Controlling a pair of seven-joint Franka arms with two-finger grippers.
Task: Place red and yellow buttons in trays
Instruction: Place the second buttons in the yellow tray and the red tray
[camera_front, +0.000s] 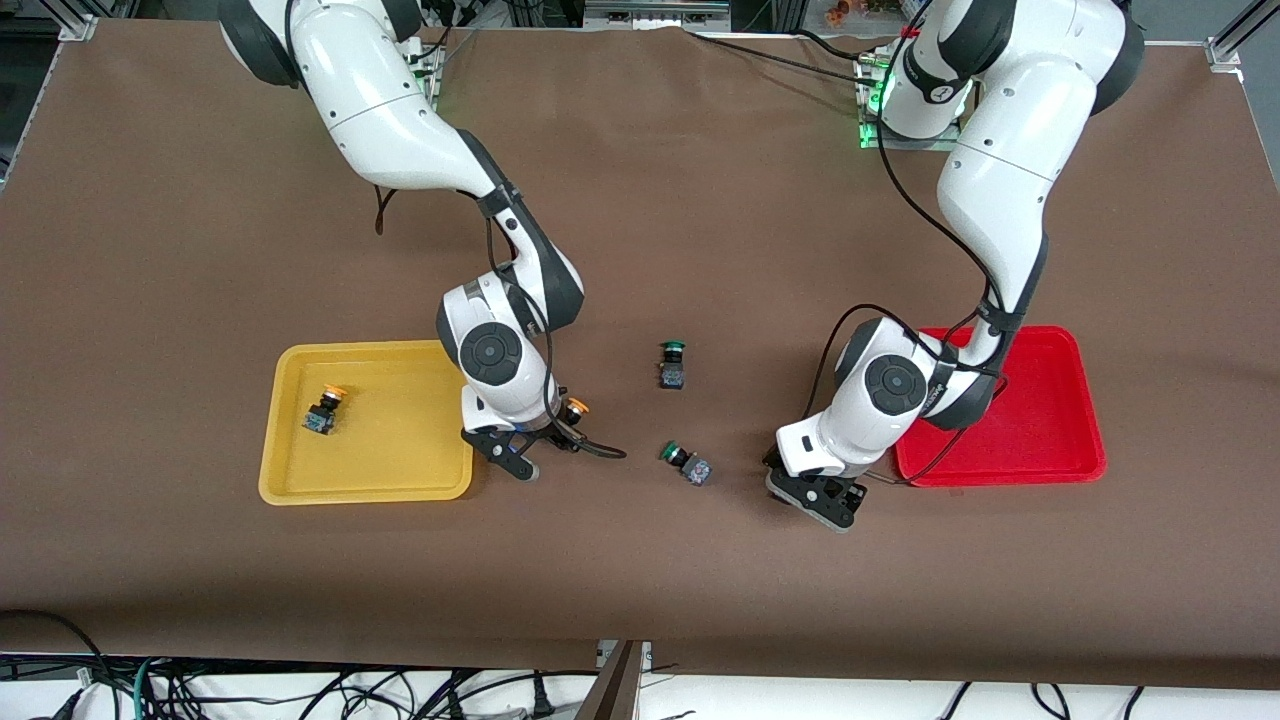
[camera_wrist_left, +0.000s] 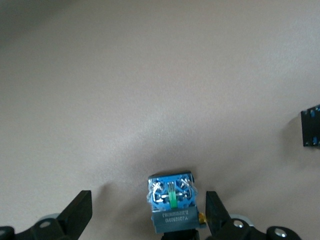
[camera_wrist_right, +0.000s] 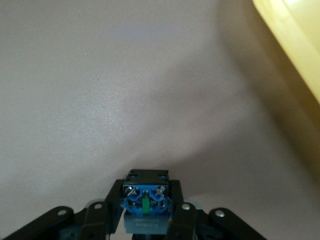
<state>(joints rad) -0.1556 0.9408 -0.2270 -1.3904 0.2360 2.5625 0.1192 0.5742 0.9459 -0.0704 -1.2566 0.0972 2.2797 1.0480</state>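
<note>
Front view shows you one yellow-capped button (camera_front: 326, 410) in the glossy yellow tray (camera_front: 290, 480), lower left; the red tray (camera_front: 1060, 455) looks empty. Right gripper (camera_front: 520, 452) is clamped on a blocky yellow-capped button (camera_front: 575, 408) beside that tray. Left gripper (camera_front: 825, 500), fingers apart, straddles another switch (camera_wrist_left: 172, 210), cap unseen.

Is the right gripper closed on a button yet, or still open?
Shut. The right gripper has its jaws pressed against both sides of a button, beside the yellow tray.

A high front camera faces both robots across the brown surface (camera_front: 700, 200). Each wrist camera looks down close past its own pincer at that same surface.
</note>
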